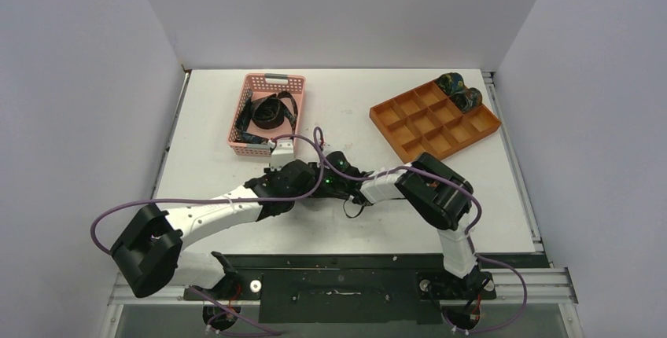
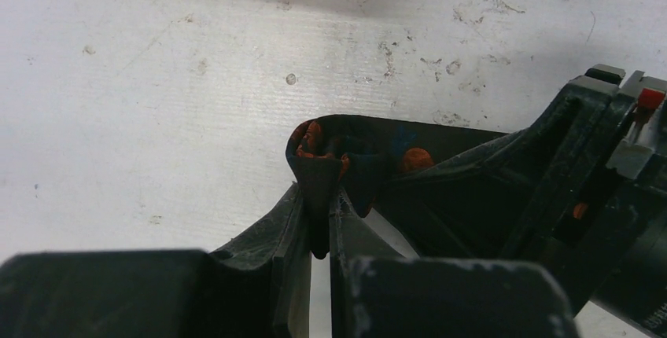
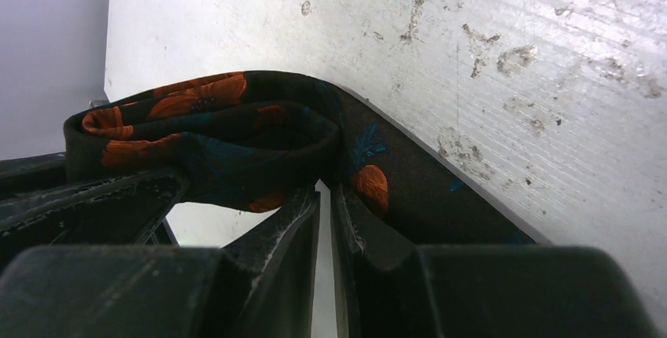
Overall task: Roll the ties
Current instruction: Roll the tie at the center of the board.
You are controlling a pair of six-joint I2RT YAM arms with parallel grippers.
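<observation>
Just in front of the pink basket (image 1: 297, 86), your left claw (image 2: 318, 196) and right claw (image 3: 324, 192) both clamp the folded tie (image 3: 236, 122), orange-flowered.

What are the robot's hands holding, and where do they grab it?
The left gripper pinches the tie at a folded end; the right gripper pinches the same tie beside its loop.

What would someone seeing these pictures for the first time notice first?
Probably the left gripper and right gripper meeting at the middle of the table, both pinching one dark tie with orange flowers, partly looped. Next, the pink basket at the far left holding loose ties, and the orange tray at the far right with two rolled ties in its far corner.
</observation>
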